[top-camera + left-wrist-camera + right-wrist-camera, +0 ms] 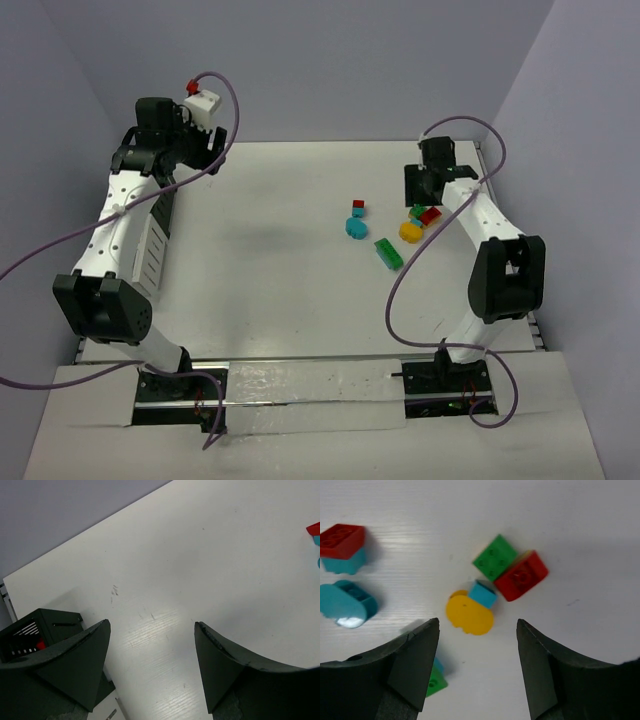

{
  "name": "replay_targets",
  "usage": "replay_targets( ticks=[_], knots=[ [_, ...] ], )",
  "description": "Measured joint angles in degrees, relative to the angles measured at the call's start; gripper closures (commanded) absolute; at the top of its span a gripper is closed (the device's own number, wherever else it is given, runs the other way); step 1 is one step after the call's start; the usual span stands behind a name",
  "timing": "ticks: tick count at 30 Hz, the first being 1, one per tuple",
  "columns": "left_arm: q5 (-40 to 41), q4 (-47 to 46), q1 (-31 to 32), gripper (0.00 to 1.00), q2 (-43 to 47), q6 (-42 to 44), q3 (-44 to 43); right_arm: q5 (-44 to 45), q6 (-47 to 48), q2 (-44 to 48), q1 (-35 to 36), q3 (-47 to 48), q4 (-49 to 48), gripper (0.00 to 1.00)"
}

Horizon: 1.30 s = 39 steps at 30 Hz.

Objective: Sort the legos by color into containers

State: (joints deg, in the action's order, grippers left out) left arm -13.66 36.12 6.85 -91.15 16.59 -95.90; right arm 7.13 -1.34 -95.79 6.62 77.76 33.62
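My 2 claws gape with nothing held, the right claw (477, 670) above the yellow round piece (470, 616) among legos (522, 575) lying loose on the counter (270, 290), the left claw (150, 670) by the black container (52, 621), so I judge sorting barely begun.

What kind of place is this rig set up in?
Probably a lab test cell, not a home or factory: plain lavender-grey walls box in a white tabletop, a white left robot arm and right robot arm are bolted at its near edge, and the props are small coloured plastic toy bricks.
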Motion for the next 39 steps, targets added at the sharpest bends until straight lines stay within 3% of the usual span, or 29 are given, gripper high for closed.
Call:
replay_targets(
  ticks=[8, 18, 25, 28, 34, 39],
  knots=[
    [-0.4, -0.4, 0.7, 0.23, 0.0, -1.1, 0.1, 0.1, 6.0, -3.4, -2.6, 3.5, 0.5, 0.31],
    [-1.2, -0.4, 0.7, 0.24, -0.3, -1.1, 1.0, -3.2, 15.8, -18.4, -2.6, 16.7, 3.5, 0.30],
    [-1.3, -0.4, 0.7, 0.24, -0.3, -1.4, 3.3, -3.3, 9.8, -22.0, -2.6, 21.6, 8.8, 0.21],
    [-1.3, -0.4, 0.7, 0.24, -0.4, -1.4, 3.4, -3.2, 7.1, -22.6, -2.7, 21.6, 9.5, 0.04],
    [-1.4, -0.4, 0.7, 0.24, -0.4, -1.4, 3.4, -3.4, 3.8, -25.2, -3.6, 21.5, 10.1, 0.01],
    [-1.3, -0.4, 0.7, 0.24, -0.4, -1.9, 3.5, -4.1, 2.1, -27.4, -5.1, 21.5, 10.6, 0.06]
  ],
)
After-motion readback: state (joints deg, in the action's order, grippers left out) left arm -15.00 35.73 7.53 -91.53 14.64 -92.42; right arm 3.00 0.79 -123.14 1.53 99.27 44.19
